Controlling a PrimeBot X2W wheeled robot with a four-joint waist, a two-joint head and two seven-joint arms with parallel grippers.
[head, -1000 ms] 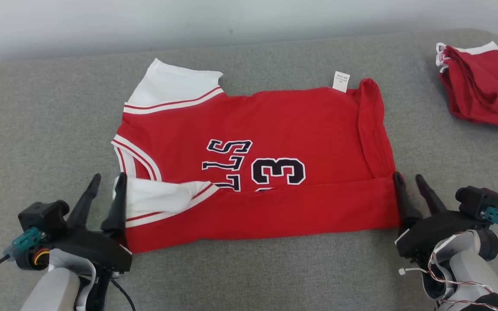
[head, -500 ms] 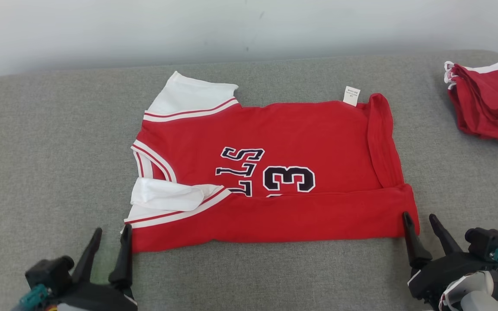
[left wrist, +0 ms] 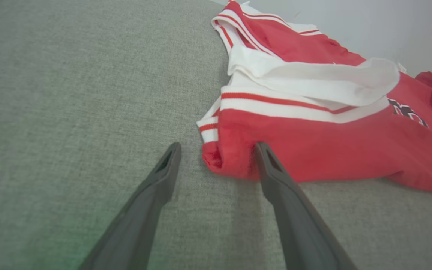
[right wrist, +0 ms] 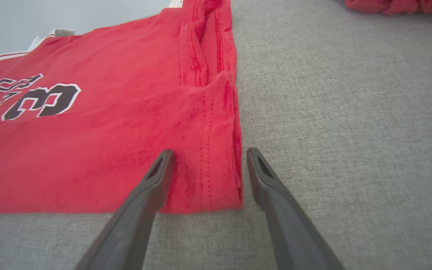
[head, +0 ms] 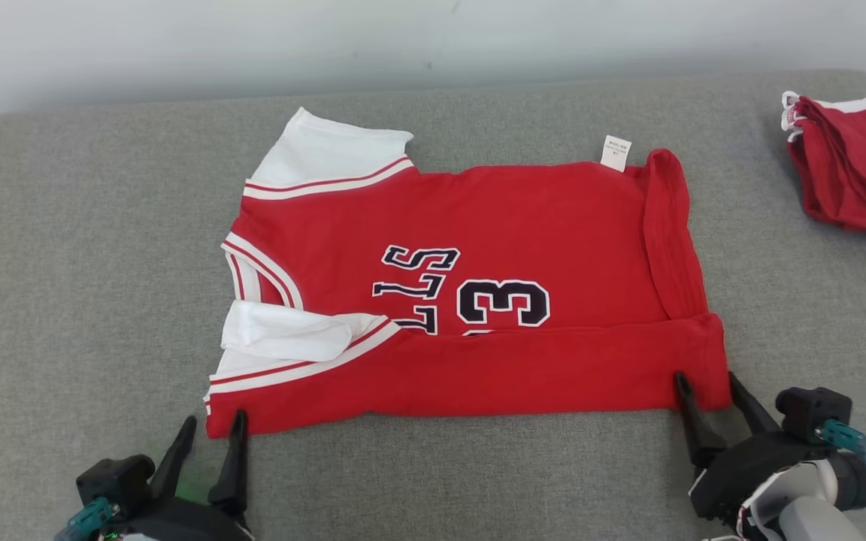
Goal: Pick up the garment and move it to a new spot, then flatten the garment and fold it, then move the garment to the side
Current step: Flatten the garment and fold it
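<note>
Already your garment [head: 463,300] lies flat, near edge folded over; left gripper [head: 215,417] and right gripper [head: 707,377] gape empty at its near corners. Further folds, then moving aside, remain.

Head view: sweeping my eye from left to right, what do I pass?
Left hand, open, at the jersey's near left corner → jersey → right hand, open, at its near right corner → second red garment, lying apart at the far right.
</note>
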